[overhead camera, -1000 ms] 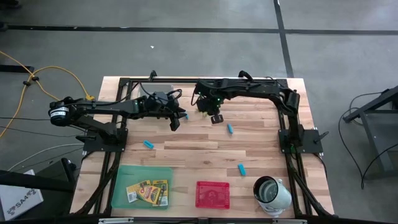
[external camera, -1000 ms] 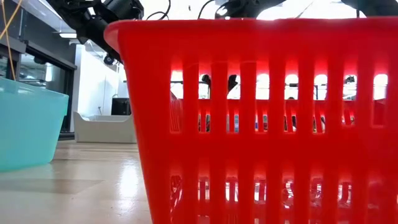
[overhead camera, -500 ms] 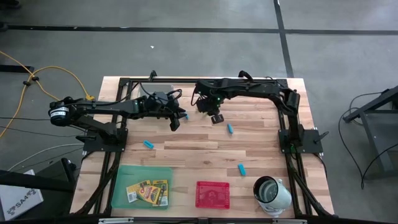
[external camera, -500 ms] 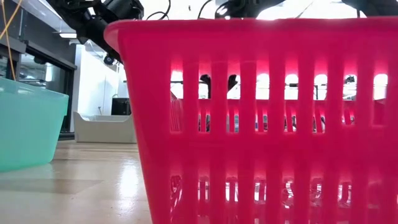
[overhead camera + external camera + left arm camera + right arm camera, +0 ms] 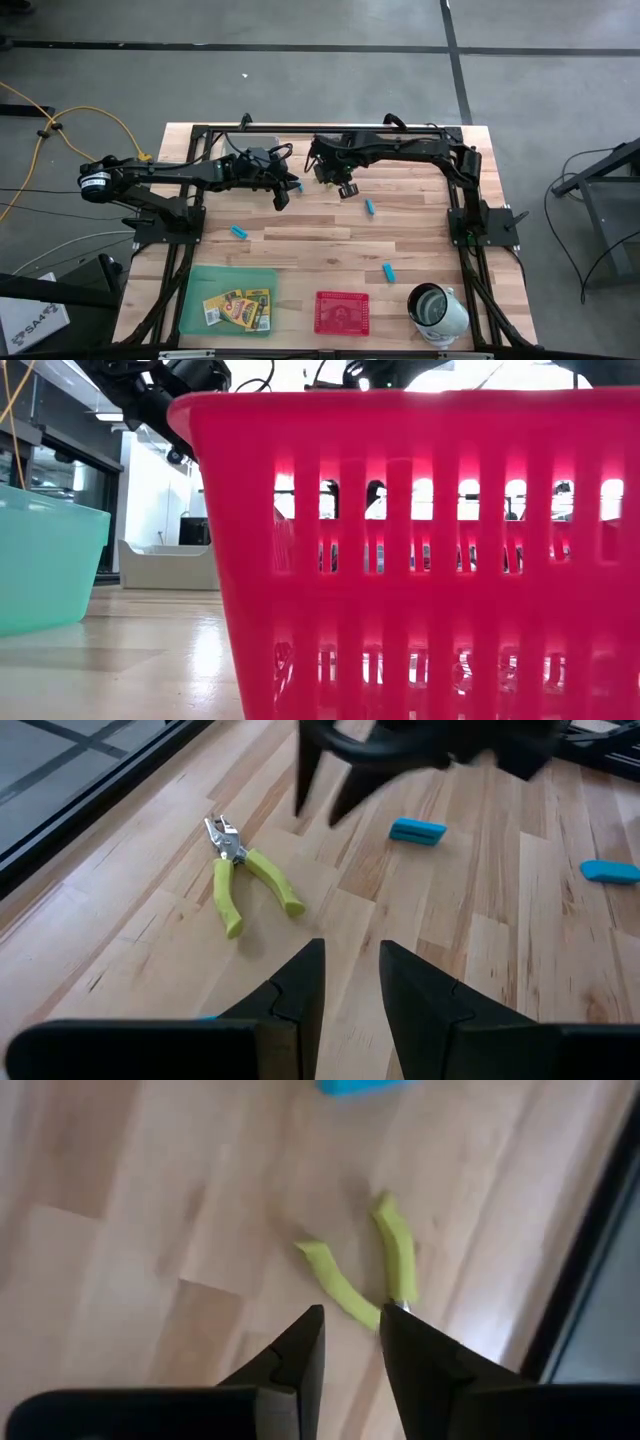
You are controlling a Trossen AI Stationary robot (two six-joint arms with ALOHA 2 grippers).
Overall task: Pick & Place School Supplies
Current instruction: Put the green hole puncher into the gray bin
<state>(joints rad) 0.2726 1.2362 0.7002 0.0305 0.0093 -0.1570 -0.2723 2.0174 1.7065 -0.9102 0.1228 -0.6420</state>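
At the upper middle of the high view, the right gripper [image 5: 345, 187] is hovering over the pliers [image 5: 365, 1275], fingers slightly parted and holding nothing, lining up a pick. The left gripper [image 5: 281, 196] is waiting just left of it, also slightly parted and empty. Next, I judge, it needs descending and closing across the handles.
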